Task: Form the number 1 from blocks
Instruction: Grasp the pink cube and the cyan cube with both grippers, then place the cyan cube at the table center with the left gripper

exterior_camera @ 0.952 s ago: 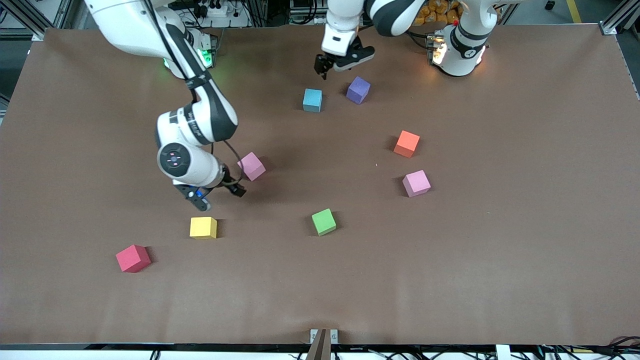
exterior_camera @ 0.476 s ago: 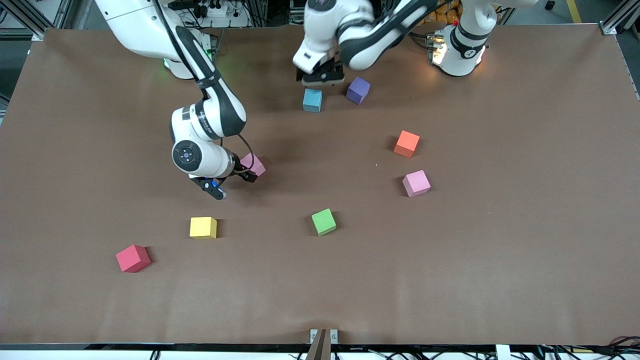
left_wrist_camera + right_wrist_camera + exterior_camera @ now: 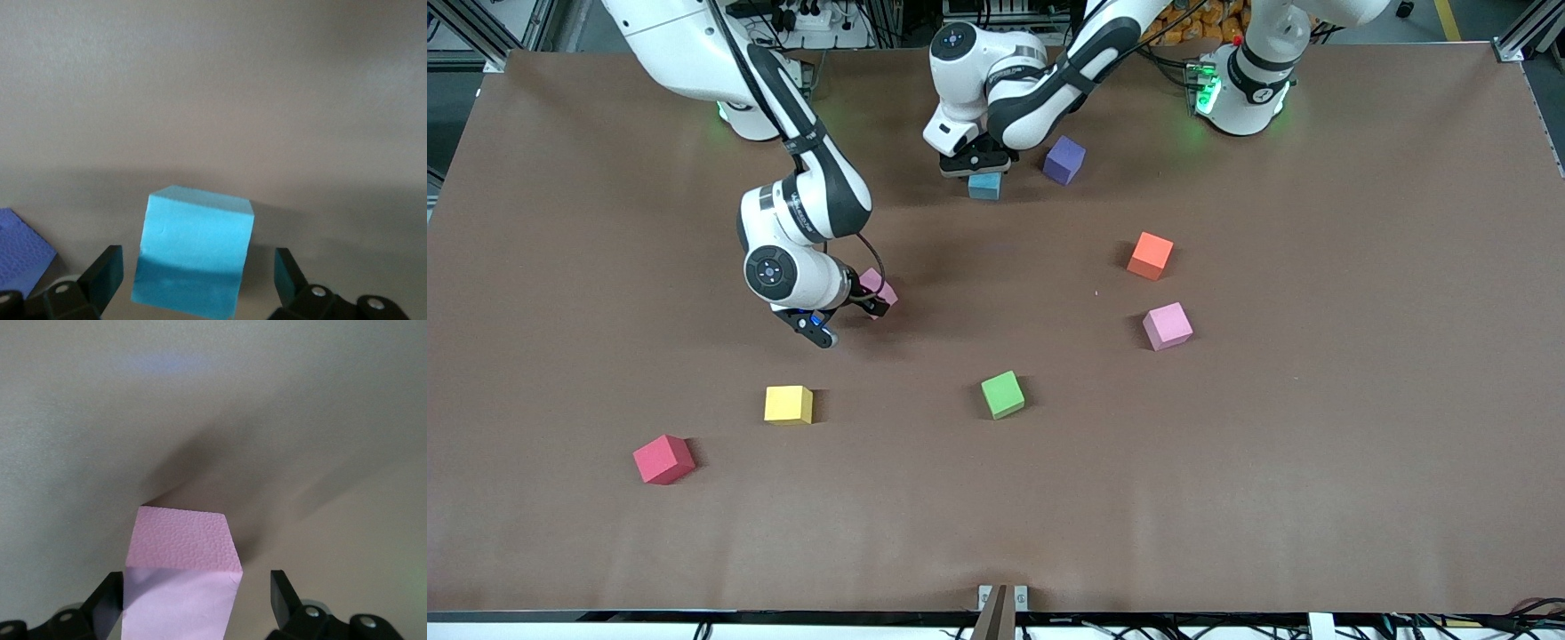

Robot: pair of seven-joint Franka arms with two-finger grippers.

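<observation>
- Both arms are at the pick-up step. The right gripper (image 3: 190, 603) straddles a pink foam cube (image 3: 181, 580), fingers apart, one touching its side, not yet pinched.
- That pink foam cube sits farther from the camera than the yellow foam cube (image 3: 788, 404).
- The left gripper (image 3: 199, 280) brackets the light blue foam cube (image 3: 193, 257), jaws wide, gaps both sides.
- Next, I'd say: both close squarely, then lift.

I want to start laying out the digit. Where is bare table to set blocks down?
Bare brown table runs along the front-camera edge, nearer than the red cube, yellow block and green cube. Crowded: left gripper around the light blue block, right gripper around a pink block.
</observation>
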